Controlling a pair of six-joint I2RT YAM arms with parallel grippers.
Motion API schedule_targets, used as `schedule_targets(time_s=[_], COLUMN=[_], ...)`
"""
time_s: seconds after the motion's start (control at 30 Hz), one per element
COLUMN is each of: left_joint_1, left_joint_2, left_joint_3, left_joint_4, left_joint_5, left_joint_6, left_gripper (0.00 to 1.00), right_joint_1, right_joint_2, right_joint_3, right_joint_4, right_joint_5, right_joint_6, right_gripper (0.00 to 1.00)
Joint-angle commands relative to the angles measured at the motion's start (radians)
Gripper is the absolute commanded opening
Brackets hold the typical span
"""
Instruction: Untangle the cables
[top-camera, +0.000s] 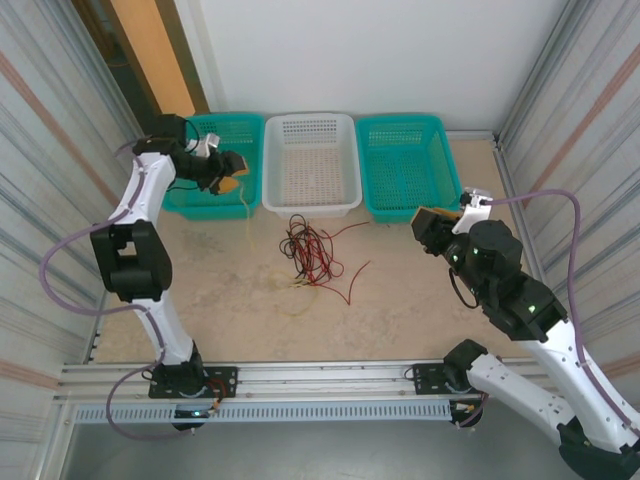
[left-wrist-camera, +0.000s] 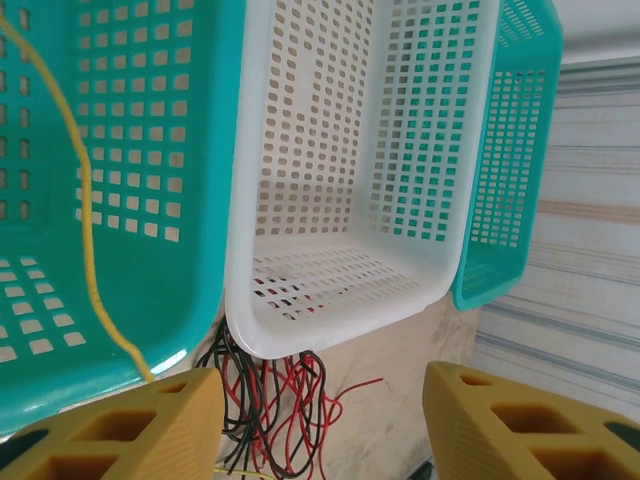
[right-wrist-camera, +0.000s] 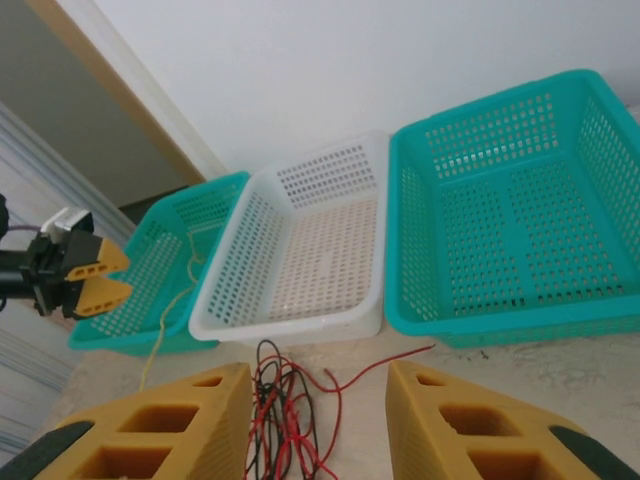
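Your cables (top-camera: 310, 252) lie mostly in one loose knot of thin red and black strands on the table (top-camera: 400, 300), just in front of the white basket (top-camera: 310, 119). A few red ends curl out toward the right and the near side. A faint pale loop lies at the knot's near edge, and you cannot tell whether it belongs to the hanging wire.

That wire is the yellow cable (top-camera: 246, 212). It drops from inside the left teal basket (top-camera: 215, 121) over its front rim and down to the tabletop. In the left wrist view it passes behind the left finger. The left jaws stand apart with a clear gap, so they are not pinching it.

Your right gripper (top-camera: 425, 222) hovers just in front of the right teal basket (top-camera: 400, 121). Its jaws are parted and nothing sits between them. The knot shows on the table beyond the fingers.

The three baskets line the far edge, side by side. Corrugated walls close both sides, and the metal rail (top-camera: 330, 375) bounds the near edge. Bare tabletop lies on every side of the knot, widest to the near right.
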Motion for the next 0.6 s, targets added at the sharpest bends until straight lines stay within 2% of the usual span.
schedule_targets(time_s=[0.0,0.1,0.13,0.17,0.27,0.33,0.43,0.57], left_joint_1=[0.002,-0.009,-0.025,-0.051,-0.186,-0.282,-0.369,-0.346], left_joint_2=[-0.155,-0.307,-0.353,-0.403,-0.549,-0.633,-0.722,-0.760], left_joint_3=[-0.049,-0.150,-0.180,-0.221,-0.331,-0.423,-0.550,-0.698], left_joint_4=[0.005,0.057,0.066,0.081,0.088,0.106,0.101,0.098], left_joint_5=[-0.068,-0.158,-0.193,-0.237,-0.407,-0.469,-0.488,-0.471], left_joint_6=[-0.028,-0.045,-0.048,-0.039,-0.003,0.003,-0.033,-0.091], left_gripper=[0.54,0.55,0.55,0.55,0.56,0.58,0.58,0.58], right_joint_1=[0.004,0.012,0.017,0.023,0.068,0.107,0.180,0.246], right_joint_2=[0.030,0.093,0.121,0.158,0.268,0.338,0.442,0.567], right_joint_3=[0.014,0.016,0.019,0.018,0.015,-0.004,-0.028,-0.036], right_joint_4=[-0.017,-0.035,-0.047,-0.054,-0.063,-0.026,0.033,0.052], right_joint_5=[-0.033,-0.056,-0.059,-0.068,-0.071,-0.102,-0.148,-0.143], right_joint_6=[0.025,0.036,0.048,0.059,0.096,0.115,0.153,0.195], right_gripper=[0.44,0.49,0.55,0.57,0.55,0.55,0.56,0.57])
